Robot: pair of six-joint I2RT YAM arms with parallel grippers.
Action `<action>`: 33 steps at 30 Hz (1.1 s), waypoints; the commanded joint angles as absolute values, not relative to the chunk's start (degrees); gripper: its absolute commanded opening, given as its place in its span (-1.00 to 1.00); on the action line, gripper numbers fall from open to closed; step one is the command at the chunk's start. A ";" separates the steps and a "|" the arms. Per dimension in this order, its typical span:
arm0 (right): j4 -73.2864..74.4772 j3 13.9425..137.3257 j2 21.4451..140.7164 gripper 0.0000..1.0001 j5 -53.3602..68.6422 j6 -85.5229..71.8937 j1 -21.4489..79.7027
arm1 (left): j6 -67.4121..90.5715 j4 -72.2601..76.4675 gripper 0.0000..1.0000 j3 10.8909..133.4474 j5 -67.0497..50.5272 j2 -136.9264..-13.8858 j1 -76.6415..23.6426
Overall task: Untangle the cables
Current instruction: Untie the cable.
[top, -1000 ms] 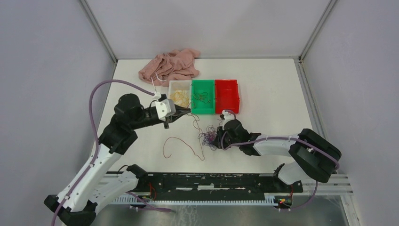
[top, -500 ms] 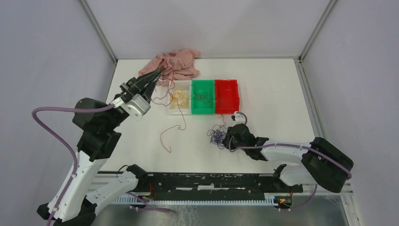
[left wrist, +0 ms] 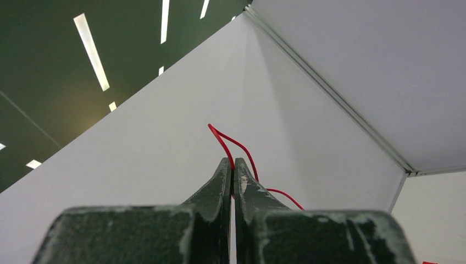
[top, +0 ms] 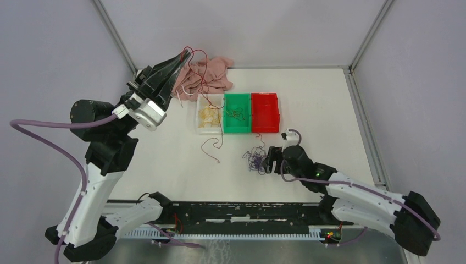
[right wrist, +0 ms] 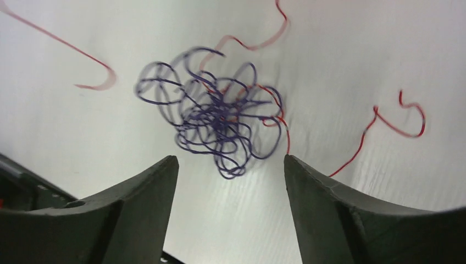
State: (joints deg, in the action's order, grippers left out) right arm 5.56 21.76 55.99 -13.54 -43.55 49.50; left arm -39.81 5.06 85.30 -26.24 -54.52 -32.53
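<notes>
My left gripper (top: 187, 53) is raised high over the table's back left, shut on a thin red cable (top: 210, 142) that hangs from its tips down to the table in front of the bins. The left wrist view shows the closed jaws (left wrist: 231, 160) pinching the red cable (left wrist: 237, 144) against the wall. A small purple tangle (top: 254, 160) with a red strand in it lies mid-table. My right gripper (top: 267, 163) sits just right of it, open and holding nothing. In the right wrist view the tangle (right wrist: 217, 121) lies just beyond the open jaws (right wrist: 231, 159).
Three bins stand in a row behind the tangle: a clear one (top: 199, 114) with yellow cables, a green one (top: 237, 130) with a few strands, a red one (top: 265, 127). A pink garment (top: 206, 74) lies at the back. Loose red strands (right wrist: 395, 124) curl beside the tangle.
My left arm swung up and back to the left, drawing the red cable away from the tangle. My right gripper opened, let the purple tangle go and backed off to the right.
</notes>
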 commanded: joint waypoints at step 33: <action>-13.03 65.53 83.99 0.02 20.80 -23.95 46.52 | -43.83 10.11 -0.94 98.09 -33.04 -63.42 -32.32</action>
